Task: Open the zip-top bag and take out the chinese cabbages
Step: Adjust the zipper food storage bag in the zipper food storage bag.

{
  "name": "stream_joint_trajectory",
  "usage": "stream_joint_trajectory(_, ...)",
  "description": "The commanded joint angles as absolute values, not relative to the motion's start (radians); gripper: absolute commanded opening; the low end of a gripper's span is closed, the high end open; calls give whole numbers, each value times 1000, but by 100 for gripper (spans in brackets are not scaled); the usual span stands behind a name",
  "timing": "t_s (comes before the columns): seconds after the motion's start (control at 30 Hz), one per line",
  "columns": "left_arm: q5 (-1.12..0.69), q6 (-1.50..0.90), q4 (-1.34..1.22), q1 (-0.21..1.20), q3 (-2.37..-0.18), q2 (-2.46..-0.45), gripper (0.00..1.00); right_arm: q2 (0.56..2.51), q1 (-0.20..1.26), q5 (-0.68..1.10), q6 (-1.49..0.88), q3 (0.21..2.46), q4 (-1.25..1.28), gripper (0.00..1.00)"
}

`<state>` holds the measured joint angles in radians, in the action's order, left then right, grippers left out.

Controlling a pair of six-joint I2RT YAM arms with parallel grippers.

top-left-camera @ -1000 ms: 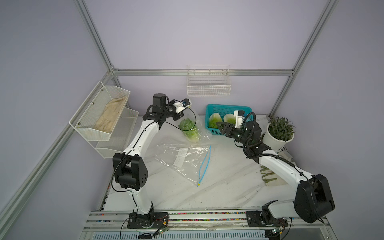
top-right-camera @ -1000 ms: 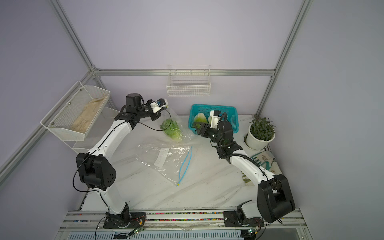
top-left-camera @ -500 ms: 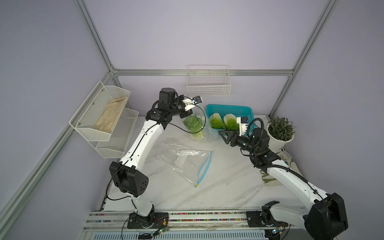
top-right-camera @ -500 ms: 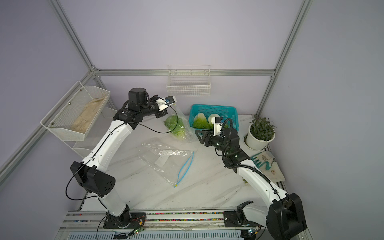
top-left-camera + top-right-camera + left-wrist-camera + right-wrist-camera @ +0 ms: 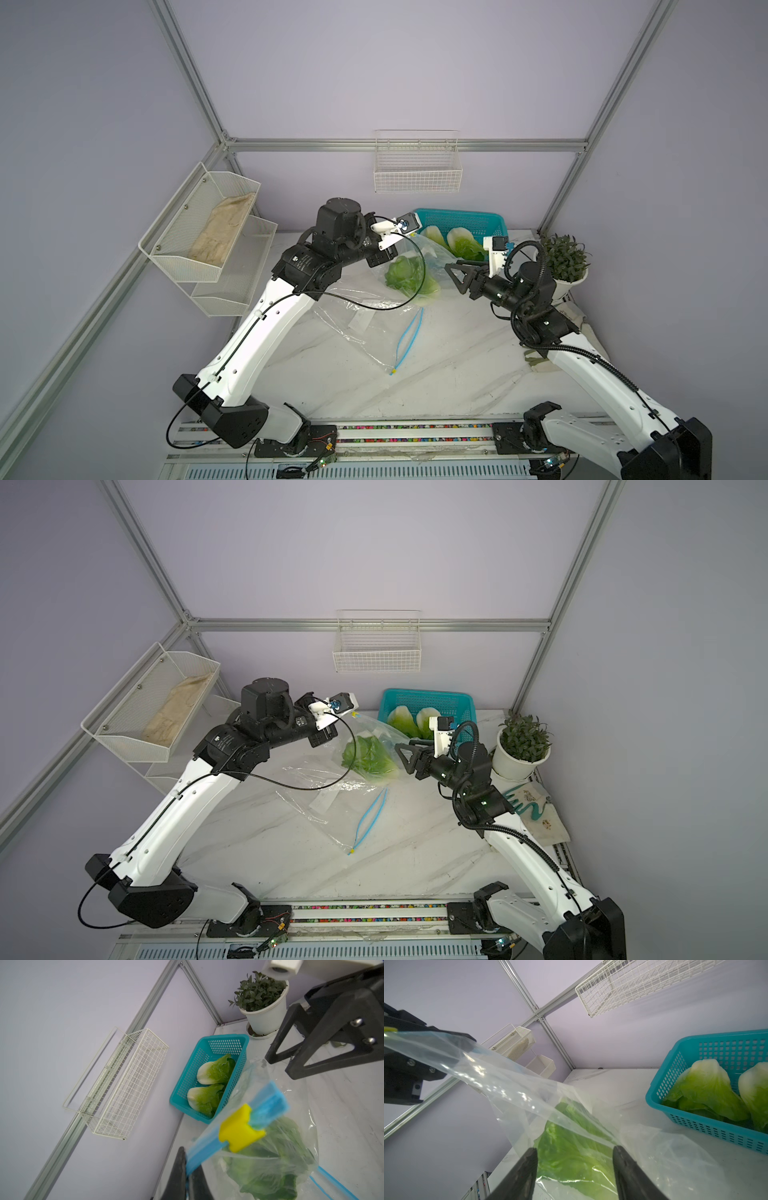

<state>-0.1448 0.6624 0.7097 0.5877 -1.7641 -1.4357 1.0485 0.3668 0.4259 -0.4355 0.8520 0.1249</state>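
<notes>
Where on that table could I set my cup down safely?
The bare strip of white marble tabletop nearest the front rail, in front of the clear zip-top bag, is free; so is the patch between bag and right arm. The back is crowded: teal plastic basket, potted plant, bagged green cabbage.

This is looking like a robot test lab, not a home. A left arm (image 5: pixel 266 332) and a right arm (image 5: pixel 598 382) are sitting bolted to a metal rail (image 5: pixel 415 427) at the front of a marble-look table (image 5: pixel 457 374). Plain lilac walls (image 5: pixel 374 62) and silver frame bars (image 5: pixel 407 144) are boxing it in. A black cable (image 5: pixel 365 305) is hanging loose, and a small circuit board (image 5: pixel 324 459) is showing. A wire basket (image 5: pixel 417 180) is hanging on the wall. The chinese cabbages (image 5: pixel 465 247) are lying in a teal basket (image 5: pixel 461 214).
</notes>
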Motion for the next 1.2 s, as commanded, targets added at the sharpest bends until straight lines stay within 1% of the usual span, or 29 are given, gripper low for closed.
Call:
stream_joint_trajectory(0.0,-122,485,762,595,-1724,-1429,0,1042,371,454,-376,891,94,62)
stream_joint_trajectory(0.23,-160,424,809,595,-1654,-1445,0,1072,371,483,-264,933,42,62)
stream_joint_trajectory(0.33,-183,406,827,595,-1666,-1476,0,1079,390,534,-165,956,63,63)
stream_joint_trajectory(0.43,-200,395,831,594,-1678,-1498,0,1091,438,563,-32,984,76,63)
stream_joint_trajectory(0.57,-211,390,848,594,-1692,-1521,0,1158,526,501,103,1060,36,64)
stream_joint_trajectory(0.63,-216,389,851,592,-1693,-1521,0,1200,561,462,139,1099,19,63)
stream_joint_trajectory(0.73,-230,387,854,588,-1693,-1517,0,1259,584,445,169,1142,0,55)
stream_joint_trajectory(0.8,-237,387,856,585,-1692,-1511,0,1284,584,434,170,1156,8,45)
stream_joint_trajectory(0.87,-242,385,857,582,-1691,-1507,0,1297,585,436,180,1162,9,41)
stream_joint_trajectory(0.93,-245,383,858,580,-1691,-1503,0,1304,584,443,194,1168,-8,39)
stream_joint_trajectory(1.1,-241,378,858,575,-1695,-1503,0,1311,584,445,219,1180,-59,30)
stream_joint_trajectory(1.17,-236,376,857,575,-1696,-1505,0,1309,585,442,224,1185,-70,22)
